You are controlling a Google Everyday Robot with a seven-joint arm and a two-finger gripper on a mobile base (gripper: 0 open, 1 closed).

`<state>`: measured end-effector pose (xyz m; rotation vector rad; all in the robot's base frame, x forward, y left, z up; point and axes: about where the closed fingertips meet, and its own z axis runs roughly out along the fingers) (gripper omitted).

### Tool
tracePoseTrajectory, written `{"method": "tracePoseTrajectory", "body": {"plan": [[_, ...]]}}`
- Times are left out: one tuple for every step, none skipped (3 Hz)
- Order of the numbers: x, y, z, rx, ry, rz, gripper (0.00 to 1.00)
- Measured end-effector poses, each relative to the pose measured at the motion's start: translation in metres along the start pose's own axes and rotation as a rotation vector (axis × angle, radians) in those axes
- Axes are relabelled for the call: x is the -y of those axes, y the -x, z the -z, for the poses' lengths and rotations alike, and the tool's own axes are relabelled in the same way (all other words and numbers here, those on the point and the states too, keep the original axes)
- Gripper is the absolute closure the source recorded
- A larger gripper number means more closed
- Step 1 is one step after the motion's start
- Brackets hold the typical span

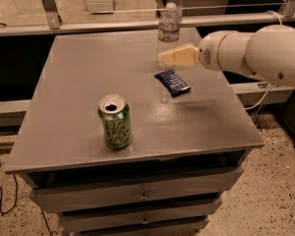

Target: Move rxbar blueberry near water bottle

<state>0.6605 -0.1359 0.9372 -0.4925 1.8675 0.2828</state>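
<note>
Navy-blue foil is what you should look for first. In the one camera view, the rxbar blueberry [172, 82] lies flat on the grey table [88, 58], just under the tip of the gripper [163, 59] and a little toward the camera from it. There is clear air between the two, so the gripper has hold of nothing. You cannot tell from this view how wide it stands.

The gripper is cream-coloured and hangs above the tabletop, pointing toward the picture's left, with the white arm [265, 53] reaching in behind it.

The bar's long axis runs on a slant, its far end toward the picture's left and its near end toward the right. That puts it at an angle across the line the gripper points along, not in line with it.

The water bottle [168, 29] stands upright just beyond the gripper, on the side away from the camera. The tool therefore sits between bottle and bar, and the two are near one another but not touching.

By my reading the bar is already close to the bottle. If you want it closer, the push goes away from the camera.

The green soda can [115, 121] stands well apart, out past the tip and nearer the camera.

The bar carries white print, the bottle a reddish label band and the can pale green script. None of it can be read.
</note>
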Motion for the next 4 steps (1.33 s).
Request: {"method": "tracePoseTrajectory", "body": {"plan": [[0.010,0.042,0.030,0.107,0.090,-0.034,0.00],[0.051,0.099,0.105,0.270,0.078,0.062,0.00],[0.075,0.125,0.142,0.330,0.014,0.173,0.00],[0.073,0.126,0.140,0.330,0.015,0.176,0.00]]}}
